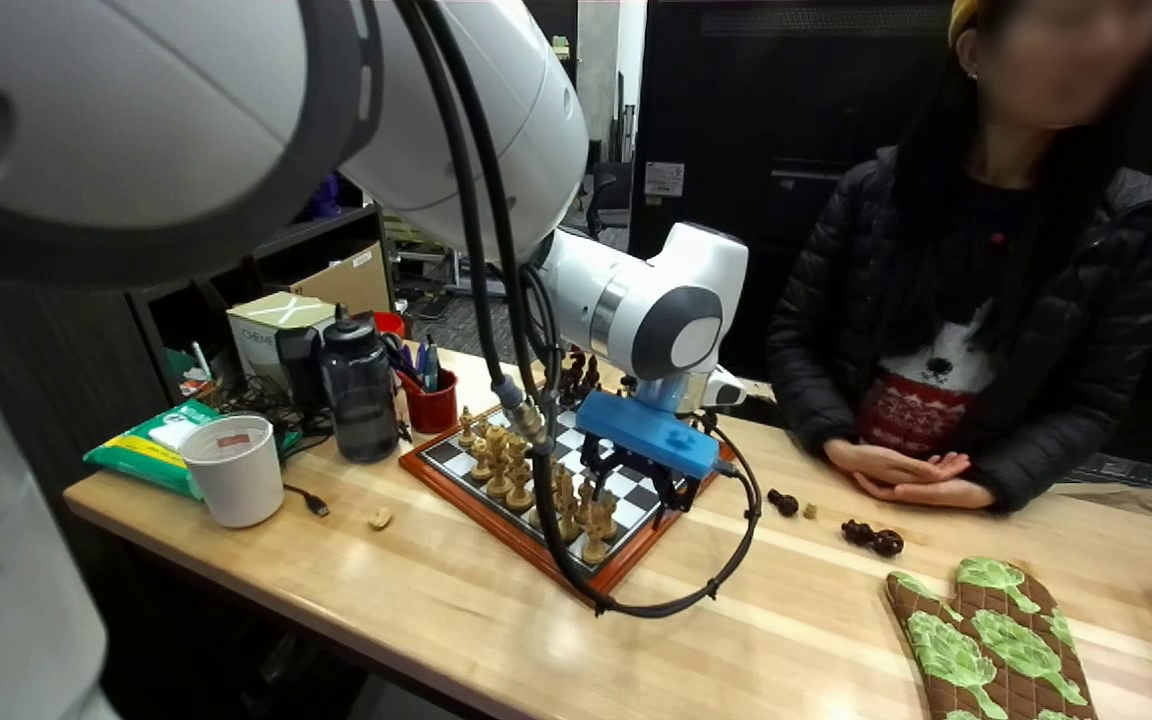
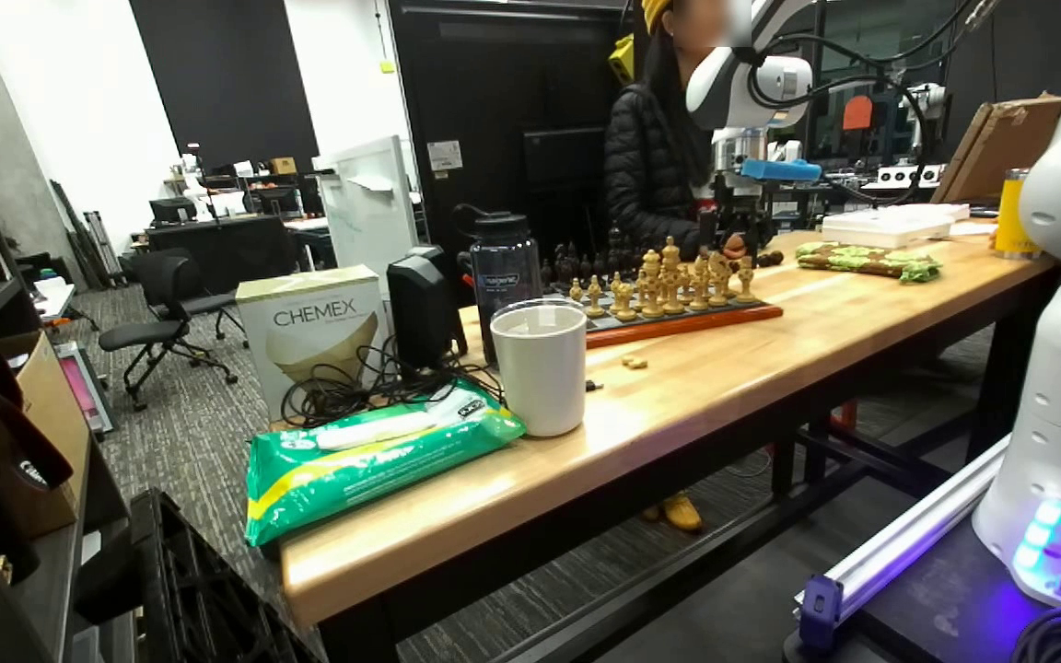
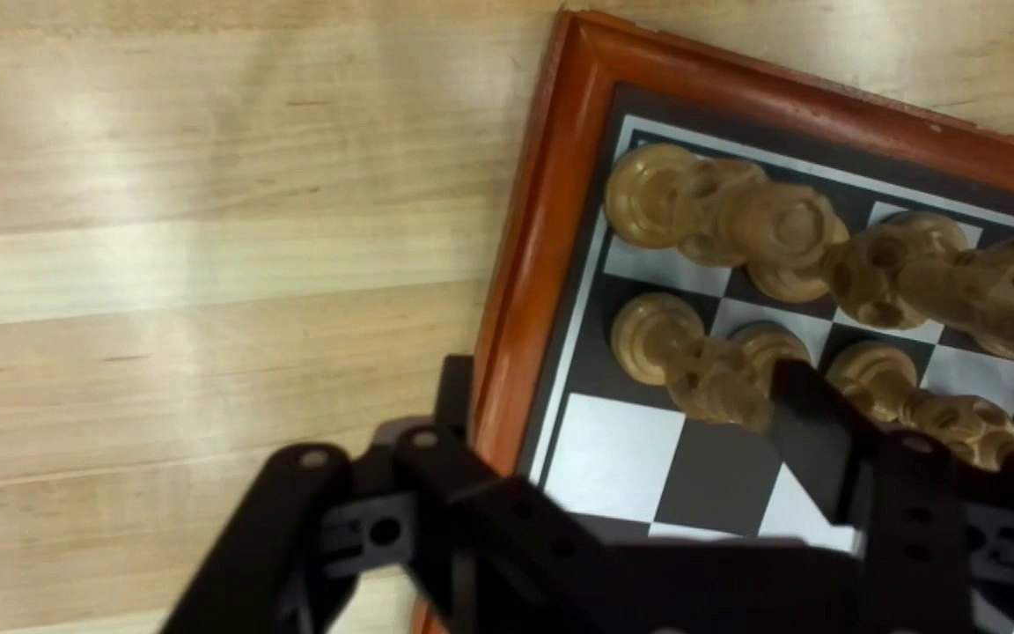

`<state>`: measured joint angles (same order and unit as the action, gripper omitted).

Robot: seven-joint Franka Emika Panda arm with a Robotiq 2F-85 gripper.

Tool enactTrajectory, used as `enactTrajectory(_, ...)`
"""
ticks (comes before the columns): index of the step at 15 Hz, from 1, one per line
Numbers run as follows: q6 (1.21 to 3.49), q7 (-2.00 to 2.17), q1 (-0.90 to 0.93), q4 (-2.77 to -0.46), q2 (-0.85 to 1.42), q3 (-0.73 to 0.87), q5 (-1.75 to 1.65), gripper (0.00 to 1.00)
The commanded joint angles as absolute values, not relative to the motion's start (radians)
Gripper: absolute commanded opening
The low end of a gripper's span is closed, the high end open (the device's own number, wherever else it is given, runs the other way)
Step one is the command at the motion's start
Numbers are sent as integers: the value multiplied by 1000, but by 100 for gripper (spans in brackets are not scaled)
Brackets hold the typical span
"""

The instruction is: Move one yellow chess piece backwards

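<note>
Grey carpet (image 2: 180, 437), white wall (image 2: 61, 92)

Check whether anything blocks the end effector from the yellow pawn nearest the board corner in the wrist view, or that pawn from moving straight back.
A yellow corner piece stands directly behind the yellow pawn, blocking its way back. Nothing visible separates the open end effector from that pawn, though one finger overlaps the neighbouring pawn in view.

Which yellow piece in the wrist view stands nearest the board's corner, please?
The outer-row end piece; the inner-row end piece and others stand farther off.
</note>
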<state>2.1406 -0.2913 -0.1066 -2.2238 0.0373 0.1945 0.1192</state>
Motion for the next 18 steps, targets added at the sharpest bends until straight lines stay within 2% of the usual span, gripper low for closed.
enactTrajectory(1,2150,-320,-125,-2219,43,172,141,52)
enactTrajectory(6,2143,-333,-124,-2213,57,161,143,12)
enactTrajectory(8,2138,-331,-122,-2208,61,155,139,1)
enactTrajectory(9,2134,-326,-120,-2203,60,152,134,6)
enactTrajectory(18,2090,-300,-111,-2125,56,124,43,6)
